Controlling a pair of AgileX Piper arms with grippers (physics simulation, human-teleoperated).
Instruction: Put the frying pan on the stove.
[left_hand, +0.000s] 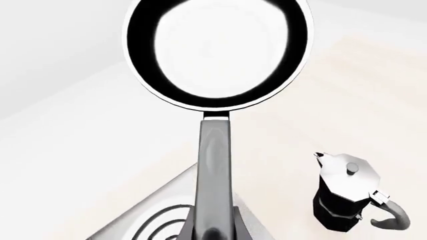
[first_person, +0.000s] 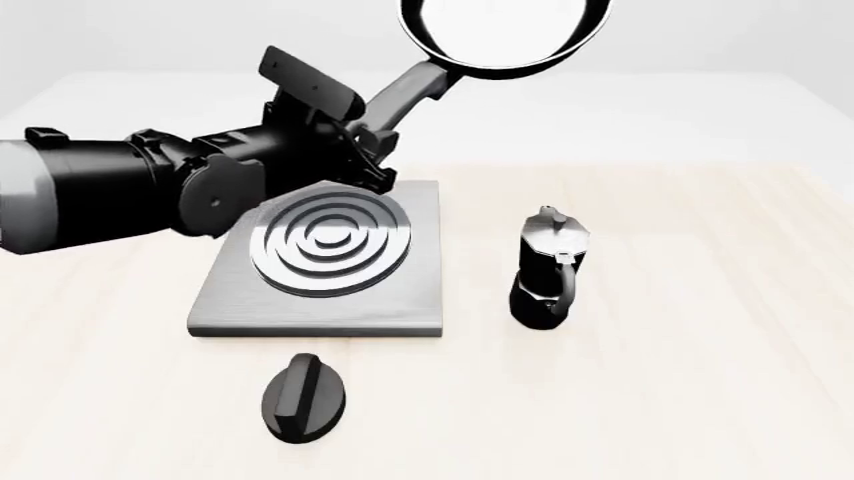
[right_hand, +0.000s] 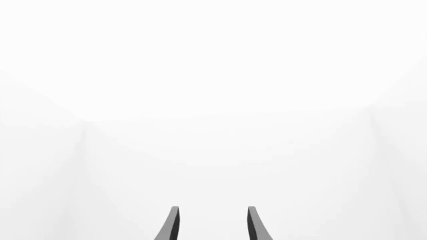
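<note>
The frying pan (first_person: 507, 35), black with a pale shiny inside, is held high in the air beyond the stove's far right corner. My left gripper (first_person: 367, 150) is shut on its dark grey handle (first_person: 407, 95). In the left wrist view the pan (left_hand: 217, 50) and its handle (left_hand: 215, 170) stretch away from the camera. The stove (first_person: 320, 265), a grey plate with silver rings, lies flat on the table below the gripper; its corner shows in the left wrist view (left_hand: 160, 220). My right gripper (right_hand: 212, 225) is open and empty, with only blank white before it.
A black-and-silver moka pot (first_person: 547, 270) stands upright just right of the stove; it also shows in the left wrist view (left_hand: 350, 195). A small black oval knob (first_person: 304, 397) lies on the table in front of the stove.
</note>
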